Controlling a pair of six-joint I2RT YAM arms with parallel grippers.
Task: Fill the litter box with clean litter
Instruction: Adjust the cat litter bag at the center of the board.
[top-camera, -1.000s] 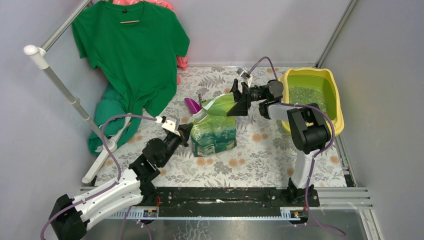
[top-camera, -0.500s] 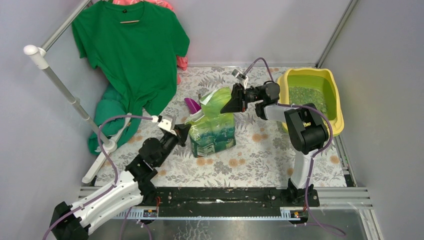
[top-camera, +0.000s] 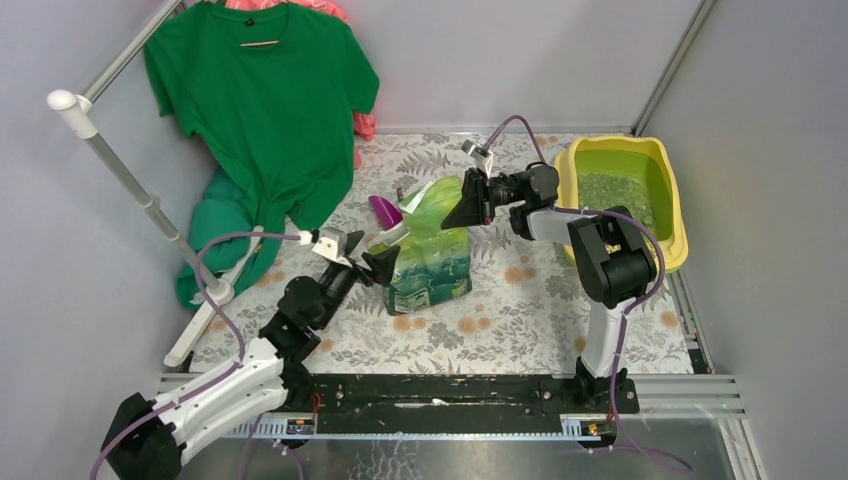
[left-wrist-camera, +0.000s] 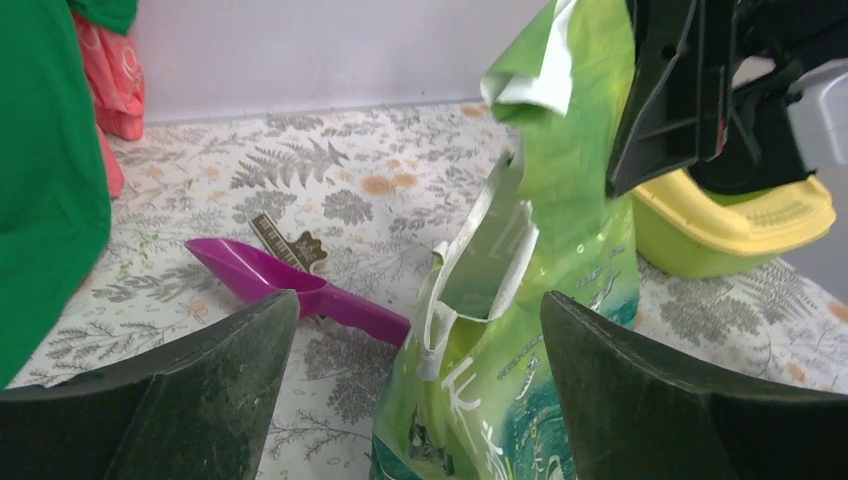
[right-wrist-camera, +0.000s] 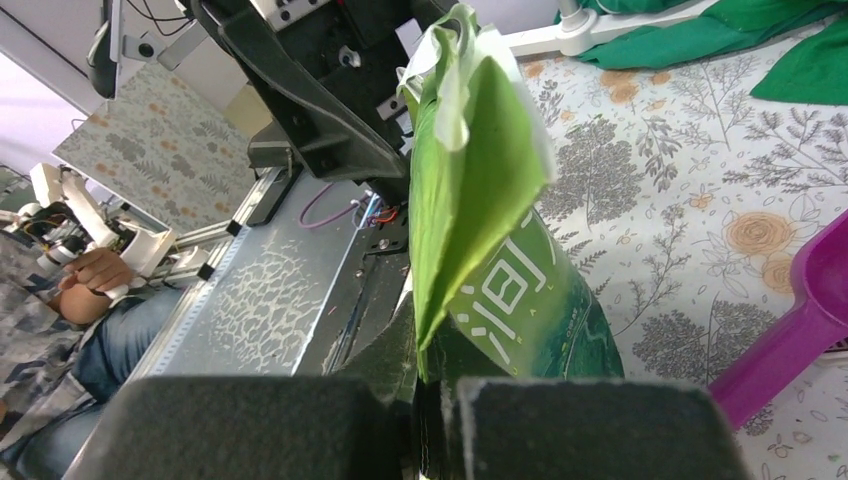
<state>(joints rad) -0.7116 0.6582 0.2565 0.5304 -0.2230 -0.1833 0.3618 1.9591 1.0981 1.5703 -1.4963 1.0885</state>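
Note:
The yellow litter box (top-camera: 612, 143) stands at the back right with clean litter (top-camera: 612, 192) as green granules inside; its rim also shows in the left wrist view (left-wrist-camera: 740, 225). A glossy green bag (top-camera: 430, 250) stands mid-table. My right gripper (top-camera: 466, 206) is shut on the bag's torn top edge, which runs down between its pads as a green flap (right-wrist-camera: 480, 200). My left gripper (top-camera: 367, 255) is open at the bag's left side, and the bag's lower body (left-wrist-camera: 560, 200) shows between its spread fingers (left-wrist-camera: 200, 390), untouched.
A purple scoop (top-camera: 383, 210) lies on the floral cloth just behind and left of the bag. A green T-shirt (top-camera: 262, 110) hangs on a white rack (top-camera: 130, 180) at the back left, with pink cloth (top-camera: 365, 125) behind it. Grey walls enclose the table.
My left gripper has let go of the bag's upper left edge and opened wide. My right gripper has moved onto the bag's top edge and shut on it.

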